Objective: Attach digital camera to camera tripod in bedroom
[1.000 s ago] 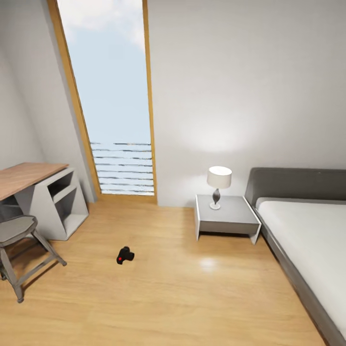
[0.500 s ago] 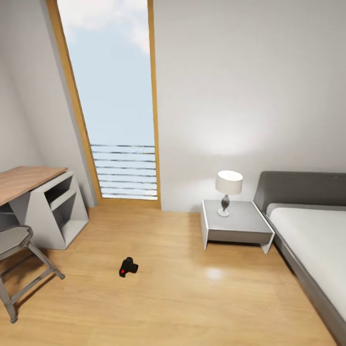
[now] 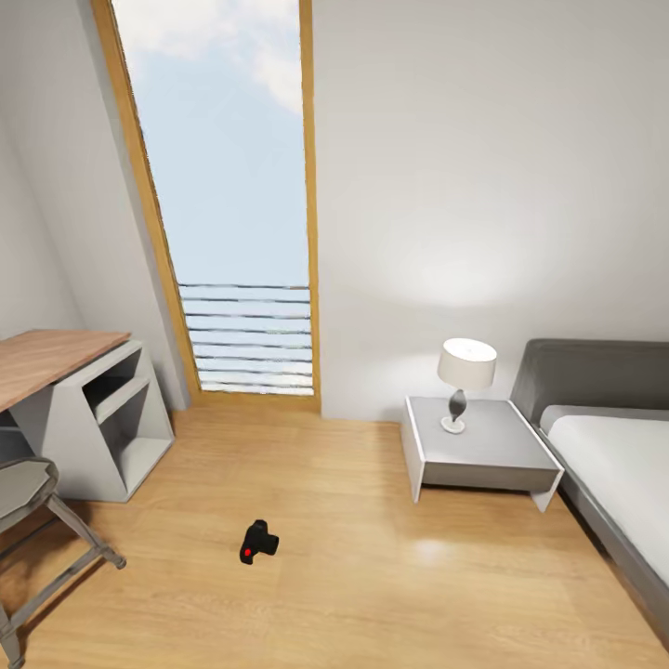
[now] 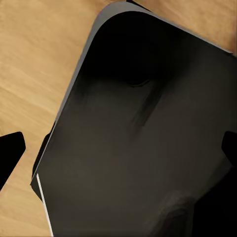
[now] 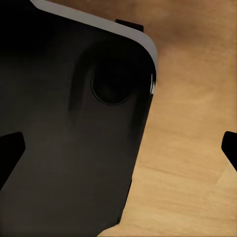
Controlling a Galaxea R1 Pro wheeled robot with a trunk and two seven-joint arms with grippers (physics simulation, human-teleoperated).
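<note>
Bedroom floor and what stands or lies on it

Light wood plank floor [image 3: 372,576]: the digital camera [image 3: 258,542], small and black with a red dot, lies on bare boards in the open, well apart from the furniture. Taking the camera as landmark: grey desk with wooden top [image 3: 84,409] stands on the floor to its left and farther back; grey stool [image 3: 32,520] to its left and nearer; grey nightstand [image 3: 478,451] to its right and farther back, a white-shaded lamp [image 3: 465,381] on its top; grey bed with white mattress [image 3: 618,474] beyond the nightstand, far right.
</note>
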